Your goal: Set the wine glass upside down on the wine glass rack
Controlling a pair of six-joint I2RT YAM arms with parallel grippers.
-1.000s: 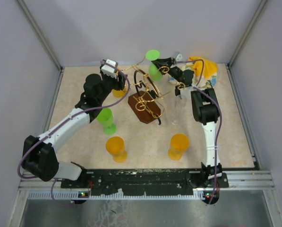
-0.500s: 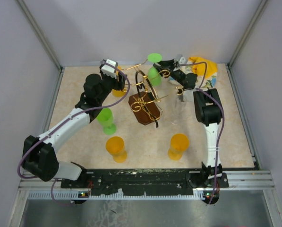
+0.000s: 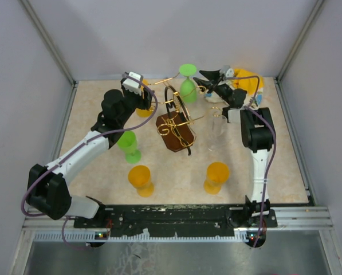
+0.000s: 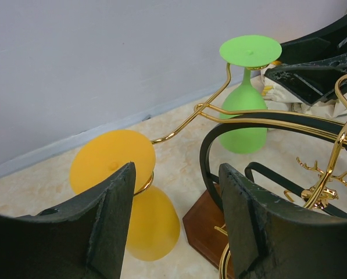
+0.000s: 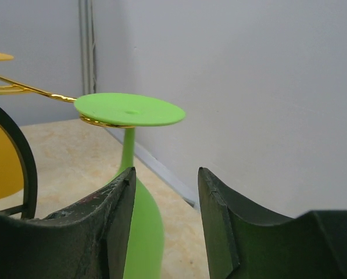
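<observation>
The wine glass [image 3: 187, 85] now hangs upside down at upper centre of the top view, its foot caught on an arm of the wine glass rack [image 3: 176, 127]. We see the right gripper [image 5: 164, 174] has released it and drawn back rightward, jaws parted and empty. We judge the placement done.

Wine glass rack [image 3: 176, 125] sits mid-frame. A wine glass [image 3: 187, 83] hangs inverted at its upper tip, a second glass [image 4: 106, 160] off its left arm. A third glass [image 3: 129, 146] stands lower left of the rack, with the lower-left glass [image 3: 141, 180] and lower-right glass [image 3: 216, 176] side by side below. Possibly another just right of the rack, hard to make out.
</observation>
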